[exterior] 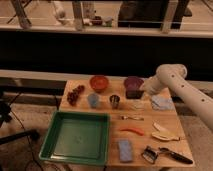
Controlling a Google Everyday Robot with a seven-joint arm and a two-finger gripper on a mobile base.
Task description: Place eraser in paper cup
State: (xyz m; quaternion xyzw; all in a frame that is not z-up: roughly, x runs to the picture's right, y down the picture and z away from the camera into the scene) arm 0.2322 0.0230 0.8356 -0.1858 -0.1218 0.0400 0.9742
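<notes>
My gripper (133,93) is a pale shape at the end of the white arm (167,79). It hangs just in front of the purple bowl (133,81), at the back right of the wooden table (150,120). The paper cup (137,105), short and pale, stands on the table directly below and in front of the gripper. I cannot make out the small black eraser for sure; it may be the dark block at the gripper.
An orange bowl (99,82), grapes (75,94), a light blue cup (93,100) and a metal cup (115,101) stand to the left. A blue cloth (161,102) lies right. A green tray (77,137), blue sponge (125,149), red pepper (131,131), banana (164,133) and black-handled tool (170,154) lie in front.
</notes>
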